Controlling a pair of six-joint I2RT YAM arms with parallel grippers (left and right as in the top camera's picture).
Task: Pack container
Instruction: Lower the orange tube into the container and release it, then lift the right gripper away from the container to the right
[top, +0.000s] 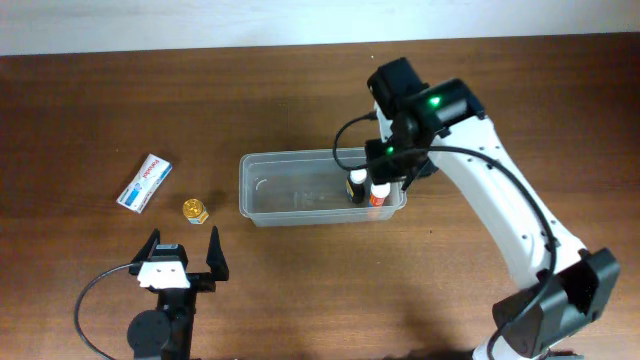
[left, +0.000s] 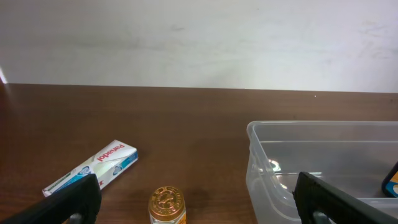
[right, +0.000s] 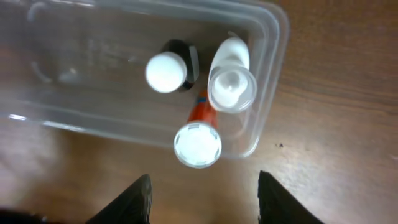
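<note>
One container (right: 93, 62) directly beneath right end effector (right: 205, 190).

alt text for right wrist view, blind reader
A clear plastic rectangular container, seen from above, holds three items at its right end: a white-capped dark bottle, a white tube and a white-capped orange tube. The open right gripper hovers over the brown wooden table.
</note>
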